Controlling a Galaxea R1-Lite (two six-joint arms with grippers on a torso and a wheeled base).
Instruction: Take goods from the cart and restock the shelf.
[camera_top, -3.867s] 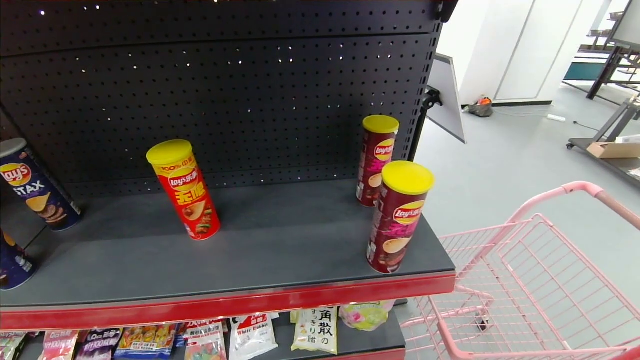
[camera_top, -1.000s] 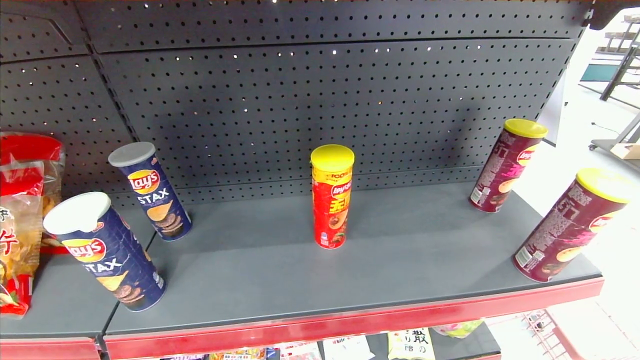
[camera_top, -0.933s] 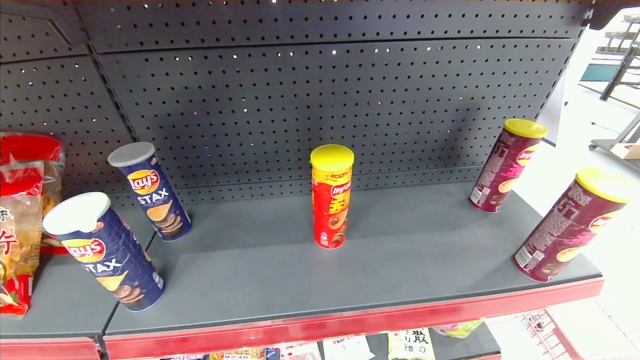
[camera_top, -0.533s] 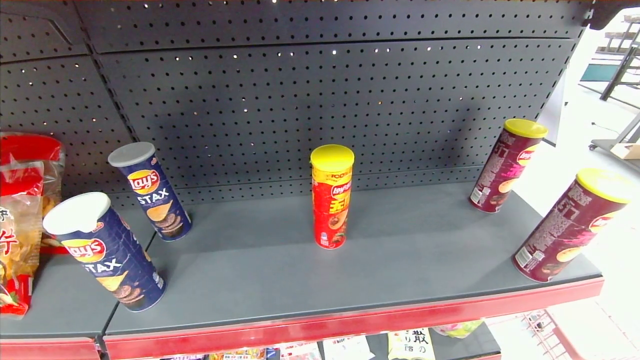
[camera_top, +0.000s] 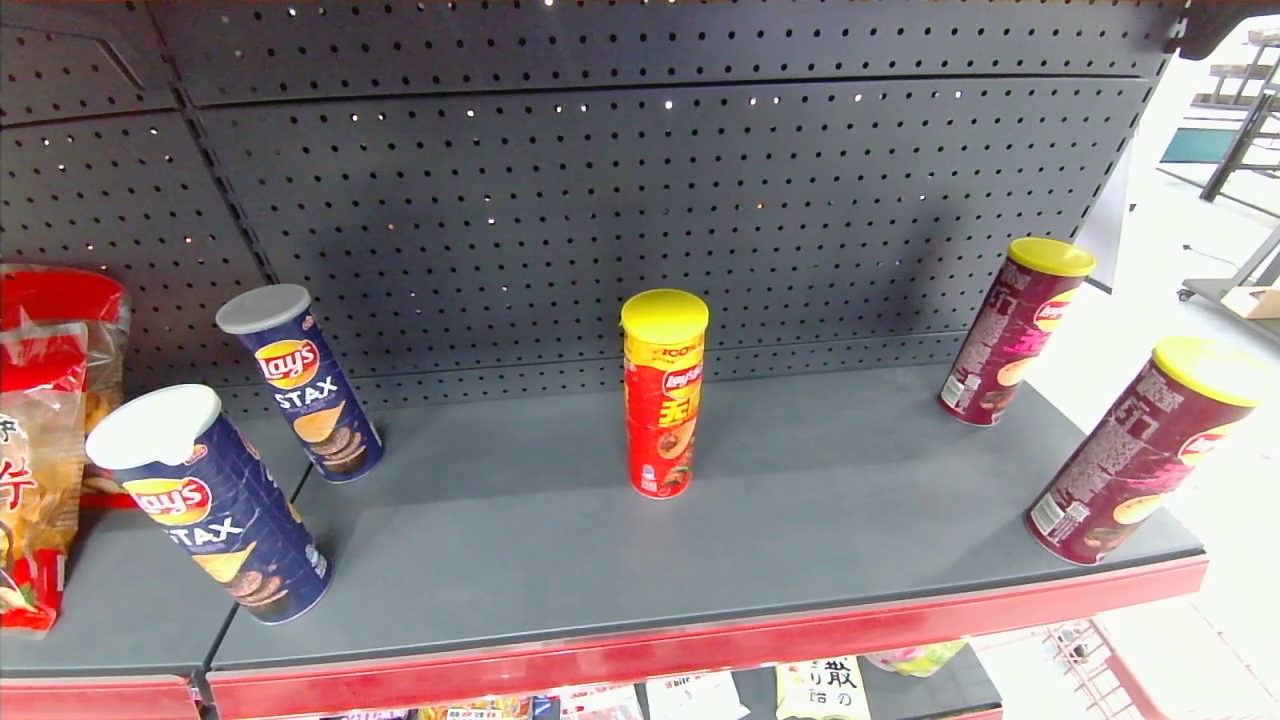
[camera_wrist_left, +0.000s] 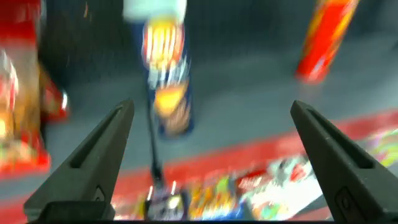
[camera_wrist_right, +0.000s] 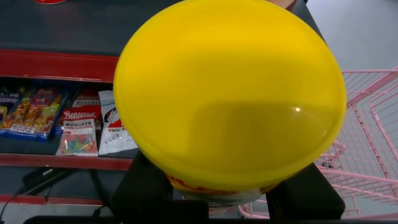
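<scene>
Can (camera_wrist_right: 230, 93) clamped lid-up in right gripper (camera_wrist_right: 229, 198), right end of shelf (camera_wrist_right: 56, 65) just beyond; left gripper (camera_wrist_left: 211, 107) wide open, empty, farther left.

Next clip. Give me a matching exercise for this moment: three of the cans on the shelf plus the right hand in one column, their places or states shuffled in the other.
Column one:
1. red can
2. front blue can
3. front maroon can
4. right hand

Column two:
A. right end of the shelf, near its front edge
B. shut on a yellow-lidded can
C. middle of the shelf
D. left, near the front edge, white lid

Pairs: 1-C, 2-D, 3-A, 4-B
</scene>
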